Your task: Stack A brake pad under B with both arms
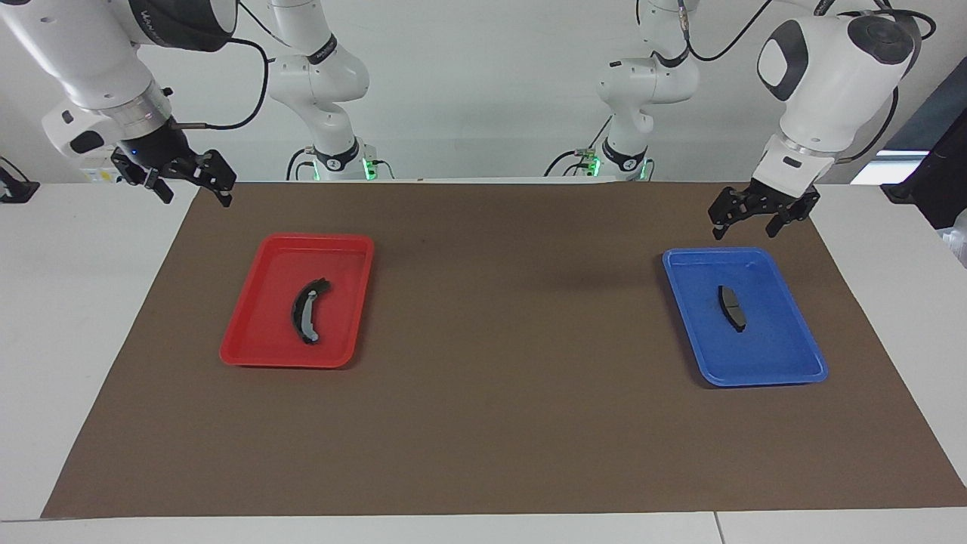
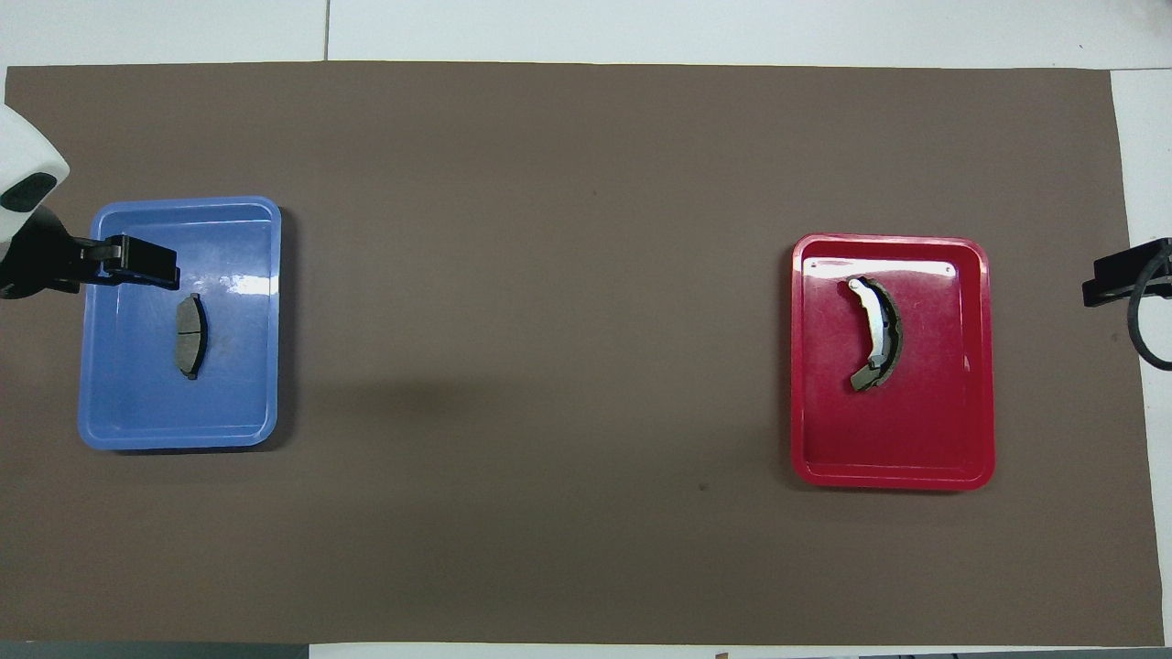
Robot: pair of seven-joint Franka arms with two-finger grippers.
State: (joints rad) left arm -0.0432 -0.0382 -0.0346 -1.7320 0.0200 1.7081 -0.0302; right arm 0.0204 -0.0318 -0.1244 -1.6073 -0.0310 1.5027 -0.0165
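Brake pad A [image 1: 731, 307], short, slightly curved and all dark, lies in the blue tray [image 1: 786, 363] toward the left arm's end; it also shows in the overhead view [image 2: 190, 336]. Pad B [image 1: 308, 310], a black crescent with a light grey strip, lies in the red tray [image 1: 257, 332] toward the right arm's end, and shows from overhead [image 2: 877, 334]. My left gripper [image 1: 746, 228] hangs open and empty in the air over the blue tray [image 2: 238, 403], clear of pad A. My right gripper [image 1: 195, 198] hangs open and empty over the brown mat's edge, away from the red tray [image 2: 934, 439].
A brown mat [image 1: 498, 423] covers most of the white table [image 1: 91, 302]. The two trays stand far apart, with a wide stretch of bare mat [image 2: 549, 320] between them.
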